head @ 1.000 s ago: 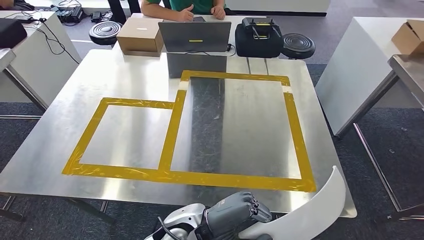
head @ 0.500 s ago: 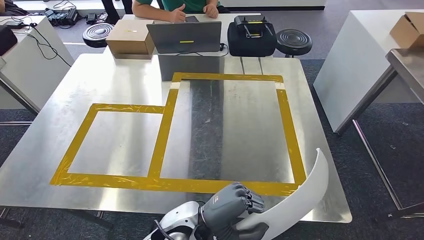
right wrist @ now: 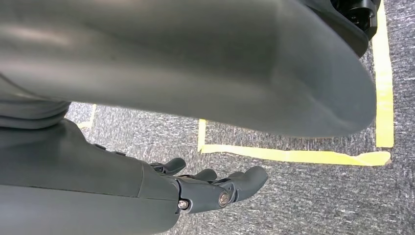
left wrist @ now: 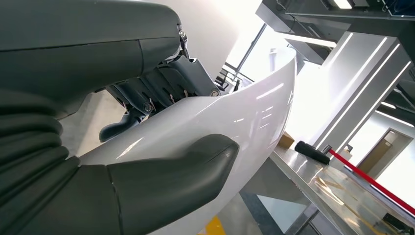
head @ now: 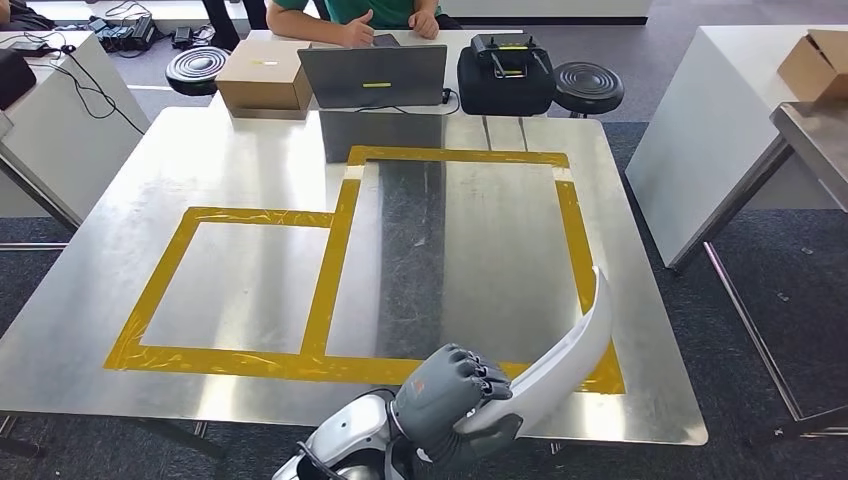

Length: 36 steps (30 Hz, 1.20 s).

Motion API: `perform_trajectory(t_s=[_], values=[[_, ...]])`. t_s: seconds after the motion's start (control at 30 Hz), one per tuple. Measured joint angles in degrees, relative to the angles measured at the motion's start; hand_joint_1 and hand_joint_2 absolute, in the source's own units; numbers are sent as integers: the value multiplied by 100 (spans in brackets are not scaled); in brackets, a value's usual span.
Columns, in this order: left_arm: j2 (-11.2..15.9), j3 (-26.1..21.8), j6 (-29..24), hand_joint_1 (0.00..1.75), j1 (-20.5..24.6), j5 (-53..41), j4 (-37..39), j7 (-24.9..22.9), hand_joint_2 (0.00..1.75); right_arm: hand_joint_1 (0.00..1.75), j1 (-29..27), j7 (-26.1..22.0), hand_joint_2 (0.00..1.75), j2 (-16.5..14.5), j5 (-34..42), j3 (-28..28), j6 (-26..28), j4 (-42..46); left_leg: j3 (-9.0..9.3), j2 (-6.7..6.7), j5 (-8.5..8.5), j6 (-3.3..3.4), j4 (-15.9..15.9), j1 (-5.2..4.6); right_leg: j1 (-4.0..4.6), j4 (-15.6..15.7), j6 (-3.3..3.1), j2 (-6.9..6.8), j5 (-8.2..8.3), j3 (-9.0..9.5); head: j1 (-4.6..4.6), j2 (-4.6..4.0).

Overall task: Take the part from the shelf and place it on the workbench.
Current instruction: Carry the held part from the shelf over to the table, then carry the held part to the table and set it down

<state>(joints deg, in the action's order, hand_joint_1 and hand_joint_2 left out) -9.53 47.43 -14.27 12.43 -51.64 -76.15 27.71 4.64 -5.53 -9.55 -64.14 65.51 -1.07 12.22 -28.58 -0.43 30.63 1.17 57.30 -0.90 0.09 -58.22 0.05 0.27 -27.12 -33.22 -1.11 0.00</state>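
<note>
The left hand [head: 450, 392] gripped the lower end of the white part [head: 565, 352], thumb [left wrist: 171, 171] pressed on its glossy face and dark fingers [left wrist: 161, 88] hooked over the back. The part, a long curved plastic panel, rose toward one o'clock from the hand and hung above the near right corner of the desk [head: 130, 200], its tip over the right strip of the yellow tape outline [head: 330, 262]. The desk was brushed metal, bare inside both taped rectangles, with open surface from nine to twelve o'clock. At its far edge stood a cardboard box [head: 264, 78], a laptop [head: 372, 76] and a black case [head: 505, 75], with a person [head: 365, 18] seated behind. Grey carpet ran around the desk. The right hand [right wrist: 215, 188] hung over carpet, fingers loosely spread, grasping nothing.
</note>
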Motion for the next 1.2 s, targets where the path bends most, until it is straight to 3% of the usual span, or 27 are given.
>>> perform_trajectory(t_s=[0.13,0.27,0.5,0.7,0.93,1.2], values=[[0,-44,-206,175,121,-404,71,-277,175,0,2,-20,0,0,49,1,0,-1,1,0,0,1,0,-2,-2,4,5,0,3,2,0,0],[-7,-245,-790,175,521,-1147,252,-798,175,0,3,0,0,-19,75,3,0,-1,2,0,-2,2,1,-2,-3,5,12,0,8,3,0,0],[-77,-983,-2198,175,1698,-3181,1189,-2024,175,0,6,69,0,-133,39,7,2,-1,8,0,-14,-8,2,0,-2,4,14,2,16,9,-1,0],[208,-1336,-2545,175,2800,-3769,1862,-3217,175,0,3,187,0,-213,-43,5,2,-1,13,-3,-19,-11,2,2,0,2,12,1,18,8,-2,0],[531,-1260,-2551,175,4002,-3792,3185,-3459,175,0,7,121,0,-237,-14,5,2,-1,15,1,-20,-12,2,2,0,1,12,8,18,10,-1,0],[634,-1128,-2551,175,4393,-3808,3979,-3535,175,0,8,108,0,-238,-5,6,2,-1,12,1,-19,-12,2,2,-1,4,12,7,17,9,0,0]])
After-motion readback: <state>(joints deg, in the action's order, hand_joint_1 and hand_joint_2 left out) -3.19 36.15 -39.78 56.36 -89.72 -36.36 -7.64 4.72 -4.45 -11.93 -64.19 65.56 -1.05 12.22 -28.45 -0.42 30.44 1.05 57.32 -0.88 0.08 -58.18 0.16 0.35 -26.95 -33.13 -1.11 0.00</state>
